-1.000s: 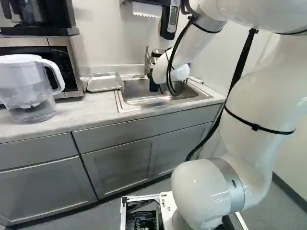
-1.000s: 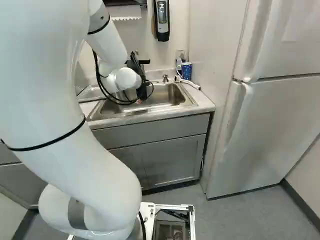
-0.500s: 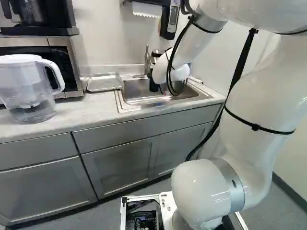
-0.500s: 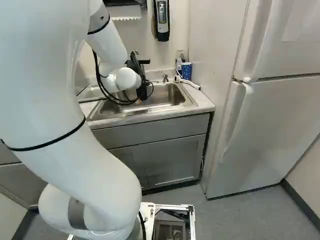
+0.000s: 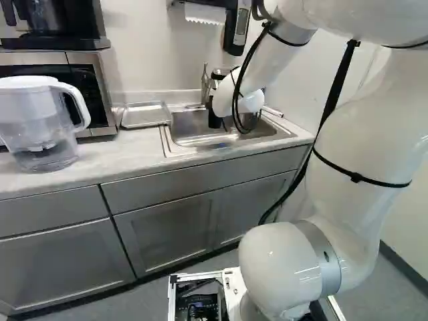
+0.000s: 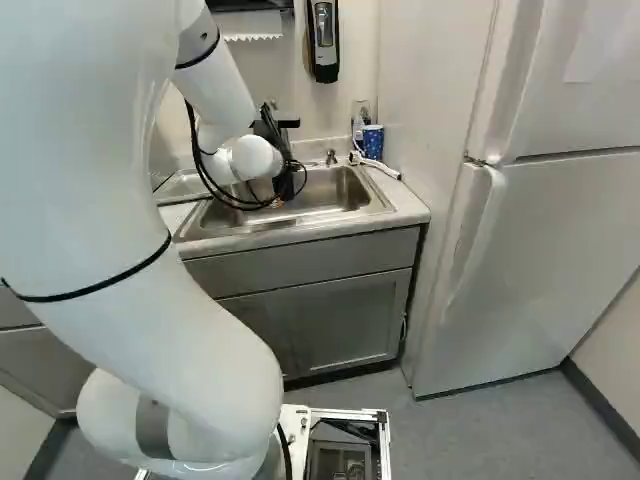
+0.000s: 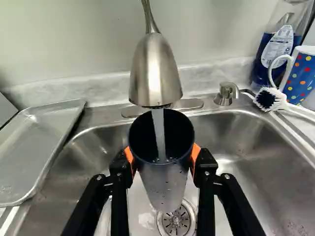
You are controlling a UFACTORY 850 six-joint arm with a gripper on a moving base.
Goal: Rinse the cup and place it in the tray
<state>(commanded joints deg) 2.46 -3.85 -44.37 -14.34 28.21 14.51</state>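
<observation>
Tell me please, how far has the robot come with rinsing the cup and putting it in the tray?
Done: the gripper has the cup between its two fingers, under the faucet.
In hand: the rinse, as water runs from the faucet into the cup.
Left: finish rinsing, probably empty the cup, then place it in the tray beside the sink, where no cup stands yet.

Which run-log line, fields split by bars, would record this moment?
pincer: shut on cup | cup: over sink, below faucet | water: running into cup | tray: beside sink | placing: not yet done
</observation>
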